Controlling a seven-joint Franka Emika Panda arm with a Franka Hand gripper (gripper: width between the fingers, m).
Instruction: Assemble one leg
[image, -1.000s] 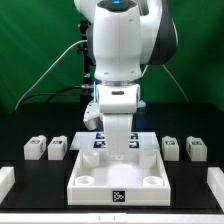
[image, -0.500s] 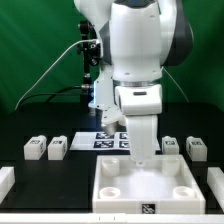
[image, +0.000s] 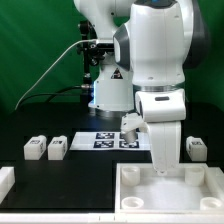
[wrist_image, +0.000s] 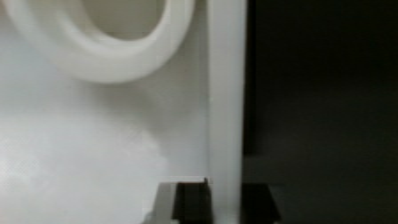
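white tabletop (image: 150, 187) rim clenched in the tool (wrist_image: 222, 205), small tagged legs (image: 35, 149) loose on black table (image: 90, 172)

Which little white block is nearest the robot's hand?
The leg on the exterior view's right, beside the gripper that clamps the tabletop's rim. The other two visible legs sit at that view's far left.

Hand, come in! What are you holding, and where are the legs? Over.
Hand shut on the tabletop rim. Legs sitting loose, none picked up. Nothing seen blocking them.
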